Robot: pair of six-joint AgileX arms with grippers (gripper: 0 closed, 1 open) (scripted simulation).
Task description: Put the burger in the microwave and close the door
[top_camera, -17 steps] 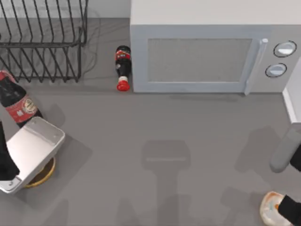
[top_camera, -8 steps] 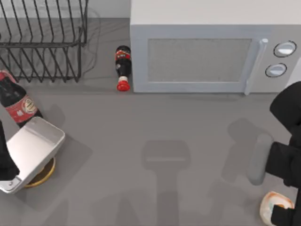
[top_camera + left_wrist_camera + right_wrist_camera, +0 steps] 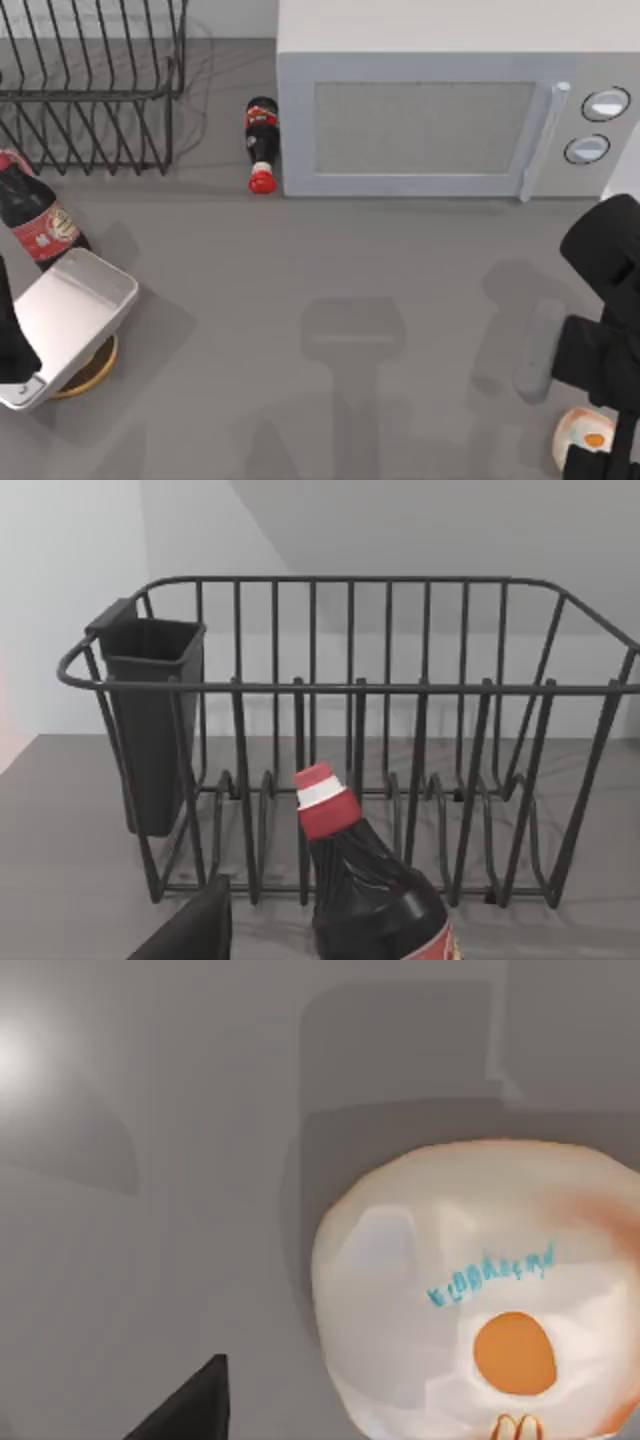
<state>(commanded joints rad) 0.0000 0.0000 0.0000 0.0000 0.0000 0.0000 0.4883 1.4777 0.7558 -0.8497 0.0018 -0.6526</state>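
Burger (image 3: 580,440) sits on the worktop (image 3: 330,280) at the top view's lower right corner, pale cream dome with an orange patch; partly covered from above by the right arm's black links. Right wrist view has the burger (image 3: 480,1300) close under the camera, orange spot and small blue markings on its skin, resting on bare grey surface. A dark fingertip wedge (image 3: 185,1405) shows at that view's edge, apart from the bun. Right jaws themselves hidden under the arm from above; cannot tell how far open they are or whether anything is held.

Microwave (image 3: 450,100) stands at the back right of the worktop, well apart from the burger. Door (image 3: 420,125) shut flush, speckled window facing forward, pale bar handle (image 3: 540,140) upright on its right edge, two white knobs (image 3: 595,125) beside it.

Left arm at the top view's left edge, low. Its jaws: cannot tell. Left wrist view looks at a black wire rack (image 3: 350,730) with a red-capped dark bottle (image 3: 360,880) in front.

A second small bottle (image 3: 262,145) lies just beside the microwave's left front corner. A silver tray (image 3: 65,320) rests near the left edge over a yellow-brown disc (image 3: 90,372).
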